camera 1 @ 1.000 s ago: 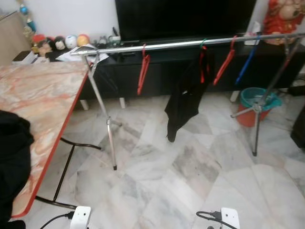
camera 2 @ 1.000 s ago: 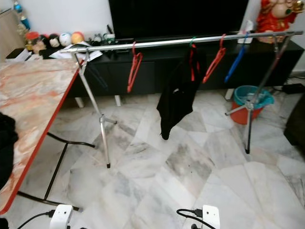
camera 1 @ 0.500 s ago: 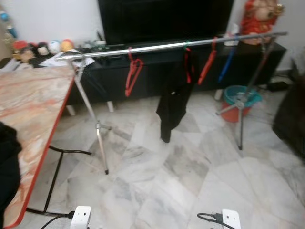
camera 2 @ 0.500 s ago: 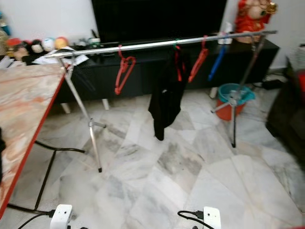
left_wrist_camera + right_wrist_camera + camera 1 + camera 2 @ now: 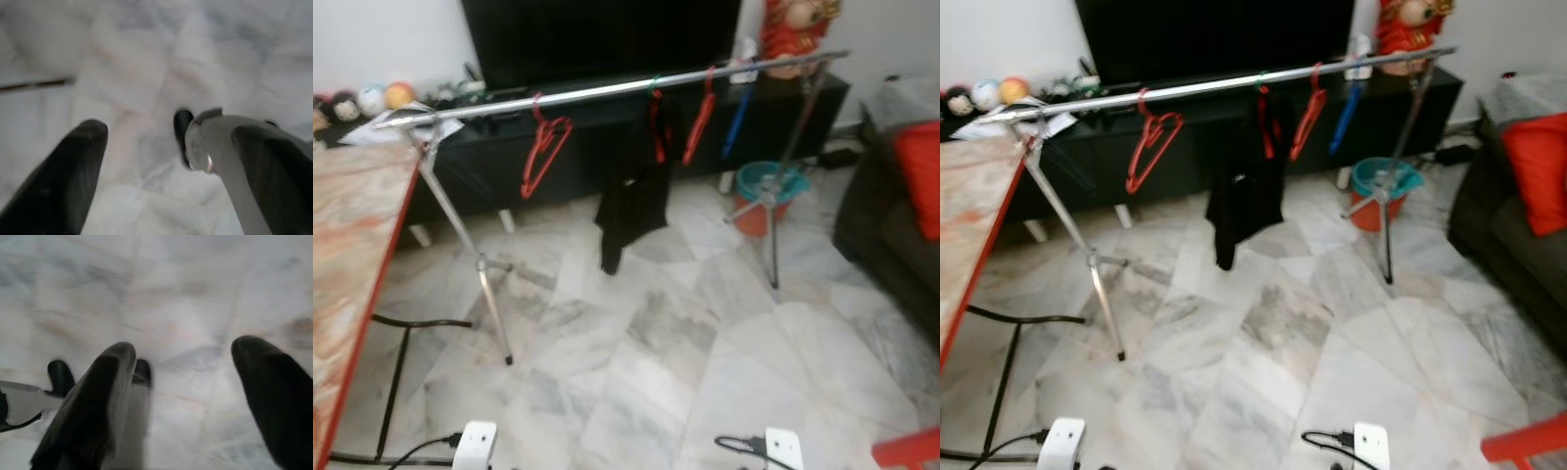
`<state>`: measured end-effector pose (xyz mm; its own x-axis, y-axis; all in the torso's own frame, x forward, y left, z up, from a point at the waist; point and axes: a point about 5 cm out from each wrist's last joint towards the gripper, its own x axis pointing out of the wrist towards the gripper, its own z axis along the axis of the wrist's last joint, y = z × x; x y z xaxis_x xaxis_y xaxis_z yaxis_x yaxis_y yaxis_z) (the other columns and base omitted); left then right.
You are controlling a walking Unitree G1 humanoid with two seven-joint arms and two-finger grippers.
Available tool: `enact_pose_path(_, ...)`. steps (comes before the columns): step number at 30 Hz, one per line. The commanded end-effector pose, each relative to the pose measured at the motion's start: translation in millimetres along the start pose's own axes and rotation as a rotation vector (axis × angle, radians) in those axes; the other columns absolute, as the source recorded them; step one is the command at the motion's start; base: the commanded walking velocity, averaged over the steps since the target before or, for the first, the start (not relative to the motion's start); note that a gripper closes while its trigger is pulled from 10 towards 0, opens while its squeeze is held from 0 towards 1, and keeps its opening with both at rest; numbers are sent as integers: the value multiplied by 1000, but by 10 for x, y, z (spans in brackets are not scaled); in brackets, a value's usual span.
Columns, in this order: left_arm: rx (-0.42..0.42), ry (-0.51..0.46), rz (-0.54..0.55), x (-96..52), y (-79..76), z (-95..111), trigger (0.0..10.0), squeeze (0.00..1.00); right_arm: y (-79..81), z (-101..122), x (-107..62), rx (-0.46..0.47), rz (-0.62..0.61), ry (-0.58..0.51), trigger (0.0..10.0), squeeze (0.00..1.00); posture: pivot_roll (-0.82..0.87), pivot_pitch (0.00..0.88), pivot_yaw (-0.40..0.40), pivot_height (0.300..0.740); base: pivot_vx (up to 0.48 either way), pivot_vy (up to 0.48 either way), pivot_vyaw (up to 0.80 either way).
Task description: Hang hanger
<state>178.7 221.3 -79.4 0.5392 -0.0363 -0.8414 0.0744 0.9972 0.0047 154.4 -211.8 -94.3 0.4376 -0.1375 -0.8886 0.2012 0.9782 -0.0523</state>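
1. Left eye view, far left: one marble-patterned table with a red edge (image 5: pixel 352 255) on black tube legs. Behind it, a row of small round toy heads (image 5: pixel 372 98) sits on the low black TV cabinet (image 5: pixel 578 147); they are too blurred to count, and no writing can be read anywhere.
2. One long silver clothes rail (image 5: pixel 607 88) on two tripod stands crosses the scene in front of the cabinet and the one large black television (image 5: pixel 597 39).
3. Four hangers hang on the rail, left to right: one bare red plastic hanger (image 5: pixel 543 147), one green hanger carrying a black garment (image 5: pixel 631 201), a second bare red hanger (image 5: pixel 700 117) just beside it, then one blue hanger (image 5: pixel 736 119).
4. One teal-and-orange bucket (image 5: pixel 764 191) stands on the pale marble tile floor (image 5: pixel 685 333), behind the right tripod's legs.
5. One red figurine (image 5: pixel 793 24) stands on the cabinet's right end. One dark sofa with a red cushion (image 5: pixel 920 166) fills the right edge.
6. A red bar-shaped object (image 5: pixel 906 448) pokes in at the lower right corner; what it is cannot be told.
7. Left wrist view: the left gripper (image 5: pixel 171 161) hangs over the floor, fingers spread wide, holding nothing.
8. Right wrist view: the right gripper (image 5: pixel 183 387) is likewise wide open and empty above the tiles.
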Motion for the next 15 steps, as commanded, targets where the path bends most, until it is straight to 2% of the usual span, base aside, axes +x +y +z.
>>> enact_pose_path(1, 28, 26, 11, -19, 60, -44, 10000, 0, 40, -39, -1, 9, 9, 15, 10000, 0, 78, 0, 39, 732, 0, 0, -675)
enact_pose_path(7, 36, 25, 13, -19, 65, -39, 10000, 0, 43, -38, -1, 10, 9, 15, 10000, 0, 79, 0, 40, 732, 0, -254, -681)
enact_pose_path(15, 34, 26, 14, -20, 67, -38, 10000, 0, 45, -37, 0, 12, 9, 15, 10000, 0, 79, 0, 41, 732, 0, 0, -680)
